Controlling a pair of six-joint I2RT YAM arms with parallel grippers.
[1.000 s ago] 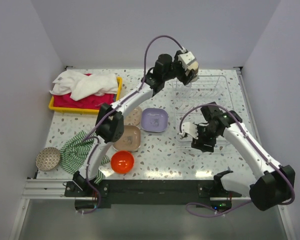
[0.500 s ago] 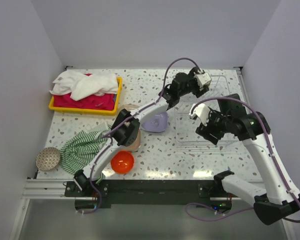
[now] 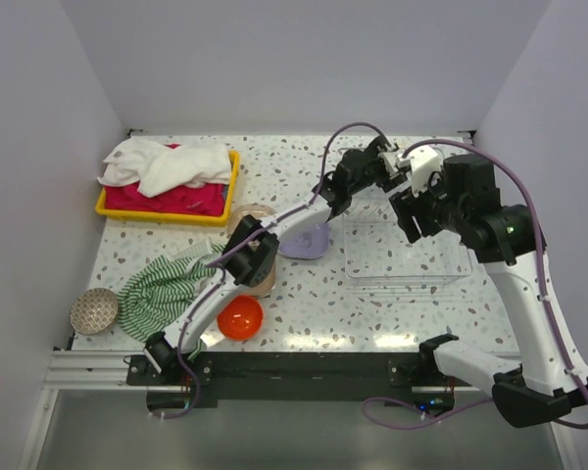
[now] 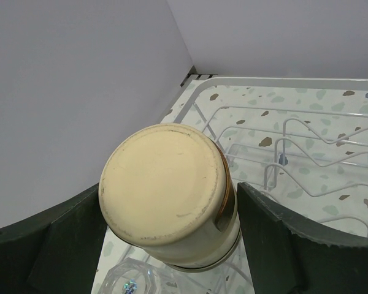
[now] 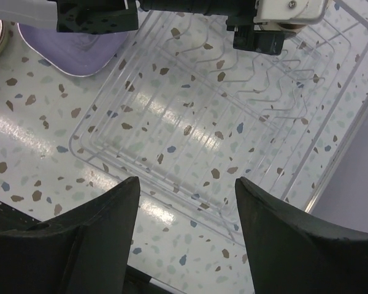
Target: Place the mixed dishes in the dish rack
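My left gripper (image 4: 170, 205) is shut on the beige cup (image 4: 162, 184), held upside down with its base toward the camera, over the far side of the wire dish rack (image 4: 282, 147). The small clear glass (image 4: 126, 278) shows just below the cup. In the top view the left gripper (image 3: 400, 166) is over the rack (image 3: 402, 259). My right gripper (image 5: 187, 184) is open and empty, high above the rack (image 5: 202, 122). The lilac plate (image 3: 309, 242), tan plates (image 3: 260, 276), orange bowl (image 3: 240, 317) and speckled bowl (image 3: 94, 310) lie on the table to the left.
A green striped cloth (image 3: 162, 289) lies at the front left. A yellow tray (image 3: 167, 211) of towels stands at the back left. The left arm crosses over the plates. Both arms crowd the rack's far side, and the walls are close behind it.
My left gripper has carried the cup right and down to the rack's far side. My right arm has risen and swung toward the back, above the rack.
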